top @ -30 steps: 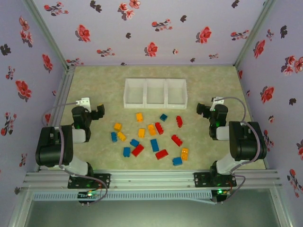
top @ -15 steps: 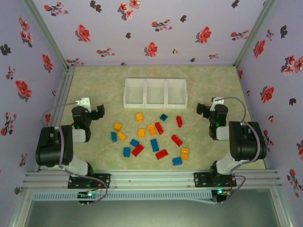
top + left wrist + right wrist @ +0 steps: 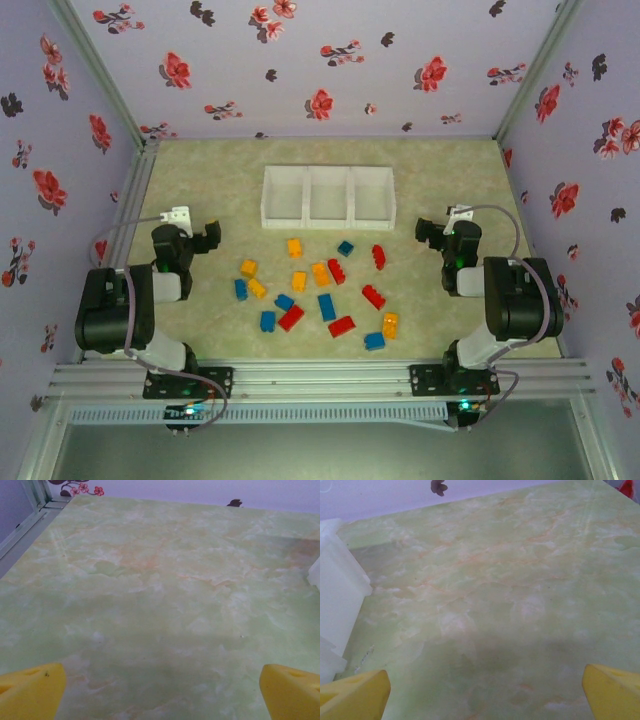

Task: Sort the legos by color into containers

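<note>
Legos [image 3: 326,306] lay scattered mid-table, orange, red and blue all mixed, the nearest few close to the front rail and the whole lot between the two arms. Off to the left sat the left gripper [image 3: 205,235], yellow fingertips [image 3: 30,690] spread wide over bare green table [image 3: 200,180], gripping nothing. Over on the right, the right gripper [image 3: 428,232] matched it, fingertips [image 3: 355,695] wide apart and empty. Just beyond the bricks stood the containers [image 3: 306,195], three white bins joined in a row.
</note>
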Motion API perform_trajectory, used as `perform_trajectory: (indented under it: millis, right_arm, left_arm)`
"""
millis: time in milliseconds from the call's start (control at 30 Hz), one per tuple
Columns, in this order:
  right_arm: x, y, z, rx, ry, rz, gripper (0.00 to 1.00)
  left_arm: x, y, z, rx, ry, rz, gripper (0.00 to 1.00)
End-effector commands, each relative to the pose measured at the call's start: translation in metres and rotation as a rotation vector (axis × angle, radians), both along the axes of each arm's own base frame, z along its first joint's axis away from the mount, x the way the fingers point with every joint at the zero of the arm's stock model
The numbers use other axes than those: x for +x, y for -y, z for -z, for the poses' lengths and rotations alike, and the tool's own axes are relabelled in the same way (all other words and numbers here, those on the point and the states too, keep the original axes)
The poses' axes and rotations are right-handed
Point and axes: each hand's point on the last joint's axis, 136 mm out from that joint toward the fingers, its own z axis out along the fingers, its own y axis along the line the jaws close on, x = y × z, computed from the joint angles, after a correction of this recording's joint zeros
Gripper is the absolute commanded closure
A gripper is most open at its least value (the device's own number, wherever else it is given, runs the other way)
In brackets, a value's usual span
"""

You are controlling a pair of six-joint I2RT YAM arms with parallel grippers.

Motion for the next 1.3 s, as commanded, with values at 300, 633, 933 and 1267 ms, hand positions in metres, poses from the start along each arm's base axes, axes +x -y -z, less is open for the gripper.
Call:
perform_trajectory:
  millis: [300,633,933,1267]
  right_arm:
    - [-0.013,0.006,-0.098,0.049,-0.101,0.172,0.01]
    - [-0.057,-0.051,-0.145,0.016,-0.107,0.077,0.01]
    - [-0.067,-0.087,-0.148,0.055,-0.154,-0.073,0.01]
    - [-0.071,-0.111,-0.14,0.02,-0.216,-0.15,0.01]
  left_arm:
    - [-0.009,-0.003,-0.145,-0.098,-0.042,-0.27,0.0]
    - [-0.067,0.105,-0.157,-0.163,-0.17,-0.124,0.0]
    - [-0.112,0.116,-0.078,-0.075,-0.53,-0.218,0.0]
    - [-0.116,0.152,-0.004,0.127,-0.801,0.06,0.04]
